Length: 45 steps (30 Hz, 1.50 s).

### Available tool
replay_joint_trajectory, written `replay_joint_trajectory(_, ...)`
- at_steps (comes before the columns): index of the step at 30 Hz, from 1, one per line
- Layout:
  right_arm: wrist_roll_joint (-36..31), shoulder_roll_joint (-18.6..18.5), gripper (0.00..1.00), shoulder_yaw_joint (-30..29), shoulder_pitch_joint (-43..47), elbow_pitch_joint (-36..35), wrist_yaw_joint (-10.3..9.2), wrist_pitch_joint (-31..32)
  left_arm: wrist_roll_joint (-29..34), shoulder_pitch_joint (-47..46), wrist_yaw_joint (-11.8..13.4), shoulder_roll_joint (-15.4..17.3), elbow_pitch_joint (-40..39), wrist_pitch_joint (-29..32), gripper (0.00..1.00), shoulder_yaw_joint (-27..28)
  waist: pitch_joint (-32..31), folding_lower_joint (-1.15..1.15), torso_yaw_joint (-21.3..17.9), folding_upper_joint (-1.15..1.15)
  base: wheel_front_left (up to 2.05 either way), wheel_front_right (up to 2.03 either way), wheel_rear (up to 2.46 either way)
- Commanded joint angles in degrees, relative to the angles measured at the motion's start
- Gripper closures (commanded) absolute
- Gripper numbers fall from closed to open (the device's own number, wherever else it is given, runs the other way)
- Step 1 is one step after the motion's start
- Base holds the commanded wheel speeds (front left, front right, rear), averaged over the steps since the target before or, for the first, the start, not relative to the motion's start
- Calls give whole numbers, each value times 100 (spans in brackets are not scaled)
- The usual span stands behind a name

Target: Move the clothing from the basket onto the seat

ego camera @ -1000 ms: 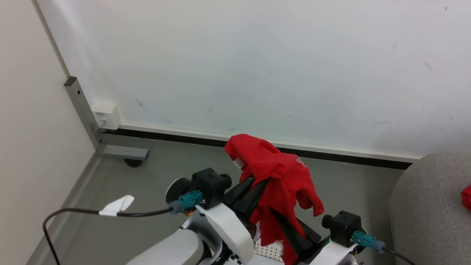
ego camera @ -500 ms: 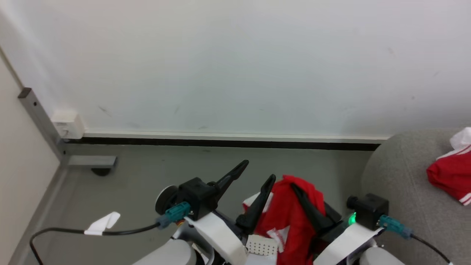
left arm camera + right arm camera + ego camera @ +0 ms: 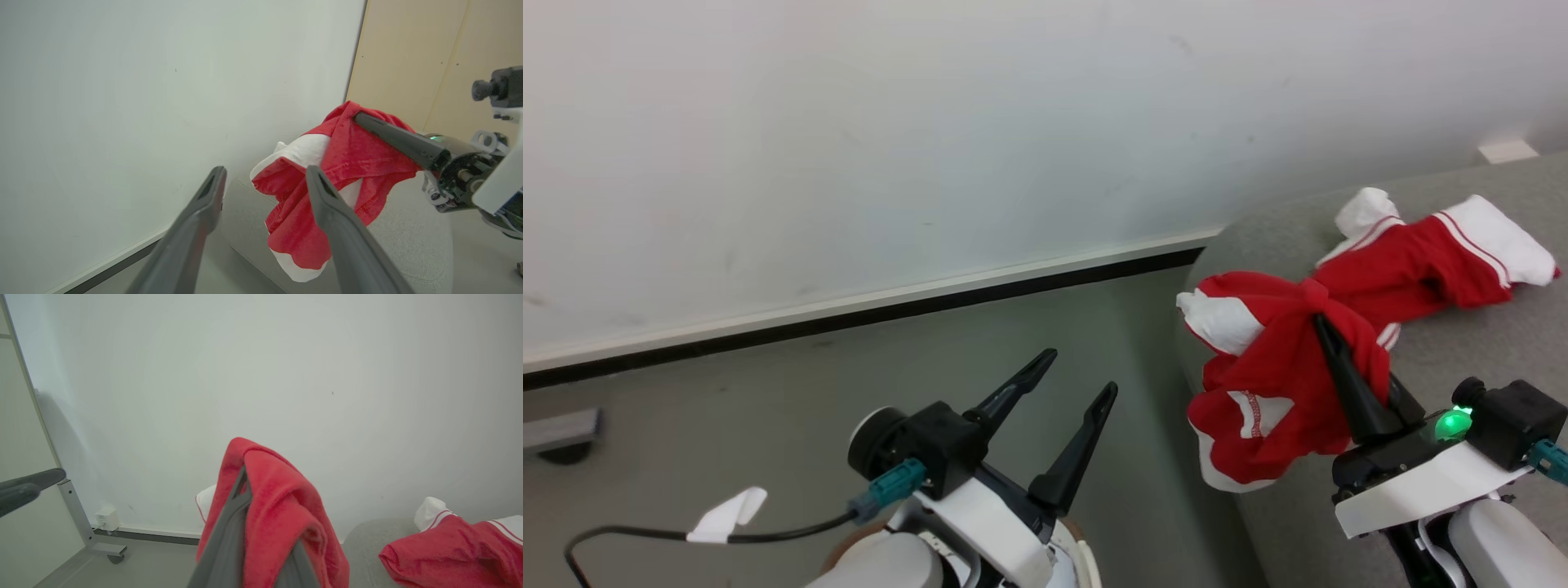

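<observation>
The left gripper (image 3: 1080, 369), closed on the clothing (image 3: 1274, 384) a second ago, now stands spread and clear of it. The right gripper (image 3: 1321, 325) alone clenches the clothing, which hangs, long axis vertical, over the seat's (image 3: 1445, 343) left edge.

Clothing (image 3: 1258, 384) at seat (image 3: 1486, 351) edge, right; another garment (image 3: 1413, 265) on seat behind; left gripper (image 3: 1080, 371) over floor (image 3: 768, 384), left.
</observation>
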Motion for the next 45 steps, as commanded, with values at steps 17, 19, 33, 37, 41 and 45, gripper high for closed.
replay_joint_trajectory(17, -383, 57, 100, -821, 422, -755, -13, 118, 142, -60, -154, -98, 338, -107, 0, -66, 326, 0, -1711, 0, 0, 0, 0)
replay_joint_trajectory(19, -399, 72, 100, -853, 445, -788, -13, 120, 131, -70, -176, -112, 366, -107, 0, -81, 336, 0, -1744, 0, 0, 0, 0)
replay_joint_trajectory(33, -299, -549, 100, -1418, -593, -790, -13, 207, 320, -620, -255, -158, 276, 271, 0, -217, 1180, 0, -1307, 0, 0, 0, 0)
replay_joint_trajectory(37, -189, -954, 100, -1798, -1184, -577, -13, 274, 415, -926, -278, -164, 191, 400, 0, -218, 1688, 0, -1015, 0, 0, 0, 0)
replay_joint_trajectory(41, -36, -1401, 100, -2090, -1717, -84, -13, 441, 513, -1163, -307, -188, 173, 463, 0, -219, 2175, 0, -709, 0, 0, 0, 0)
replay_joint_trajectory(45, 61, -1847, 100, -2216, -2166, 630, -13, 552, 577, -1340, -350, -232, 236, 460, 0, -242, 2576, 0, -402, 0, 0, 0, 0)
